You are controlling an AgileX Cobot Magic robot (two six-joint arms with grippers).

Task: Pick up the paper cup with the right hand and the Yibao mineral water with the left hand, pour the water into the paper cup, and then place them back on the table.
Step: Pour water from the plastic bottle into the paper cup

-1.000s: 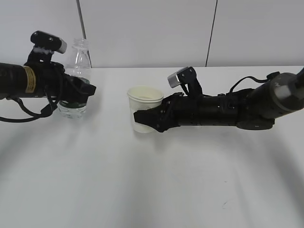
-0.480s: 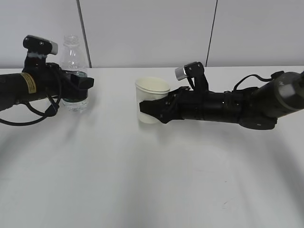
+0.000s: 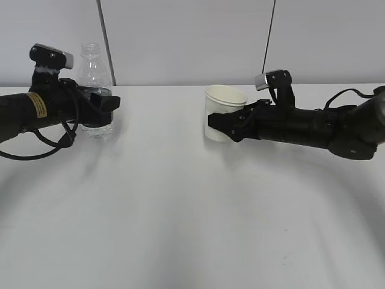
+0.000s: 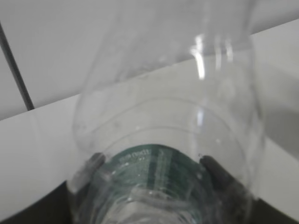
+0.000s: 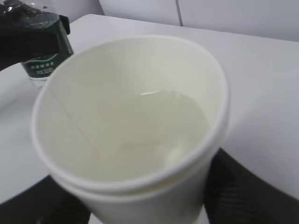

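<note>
My right gripper (image 3: 221, 125) is shut on the white paper cup (image 3: 224, 111), which stands upright at the middle back of the table (image 3: 180, 205). The right wrist view shows clear water (image 5: 163, 116) inside the cup (image 5: 131, 140). My left gripper (image 3: 102, 107) is shut on the capless Yibao mineral water bottle (image 3: 94, 78), upright at the far left with its base at the tabletop. The left wrist view shows the clear bottle (image 4: 168, 116) and its dark green label (image 4: 154, 163) between the fingers (image 4: 219, 175). The bottle also shows in the right wrist view (image 5: 44, 58).
A grey wall with dark vertical seams (image 3: 267, 42) stands behind the table's back edge. A small dark scuff mark (image 3: 284, 259) lies on the front right of the tabletop.
My right gripper has carried the cup to the right and slightly back. My left gripper and bottle moved slightly back earlier and have held still for the last half second.
</note>
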